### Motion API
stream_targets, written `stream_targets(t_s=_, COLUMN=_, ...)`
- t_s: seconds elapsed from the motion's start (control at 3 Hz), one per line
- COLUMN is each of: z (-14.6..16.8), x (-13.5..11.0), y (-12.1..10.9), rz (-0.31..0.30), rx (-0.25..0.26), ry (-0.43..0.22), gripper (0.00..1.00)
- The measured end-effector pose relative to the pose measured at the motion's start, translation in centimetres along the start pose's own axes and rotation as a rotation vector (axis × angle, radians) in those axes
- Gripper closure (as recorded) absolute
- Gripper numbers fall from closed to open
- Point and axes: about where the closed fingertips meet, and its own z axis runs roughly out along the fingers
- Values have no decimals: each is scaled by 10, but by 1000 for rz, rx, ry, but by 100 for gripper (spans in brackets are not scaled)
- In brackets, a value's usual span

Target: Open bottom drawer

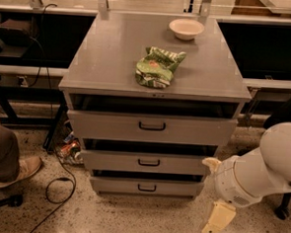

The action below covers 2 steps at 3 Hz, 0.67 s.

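The bottom drawer (146, 187) is the narrowest grey front at the foot of the cabinet, with a small black bar handle (146, 188) at its centre. It looks closed or nearly so, with a dark gap above it. The mid-sized drawer (148, 162) and the widest top drawer (152, 127) sit above it. My gripper (214, 221) hangs at the lower right, on the white arm (261, 170), to the right of the bottom drawer and apart from its handle.
A green crumpled bag (157, 66) and a white bowl (186, 28) lie on the grey cabinet top (110, 52). A person's leg and shoe (9, 162) are at the left. Cables (57, 182) lie on the speckled floor.
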Motion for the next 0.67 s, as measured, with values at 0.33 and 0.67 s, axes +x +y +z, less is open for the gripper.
stream_targets(t_s=0.33, z=62, x=36, y=-17, rz=-12, rx=-7, ry=-30, gripper=0)
stream_targets(t_s=0.67, z=129, x=69, y=-32, rz=0, rx=-16, ry=-72, gripper=0)
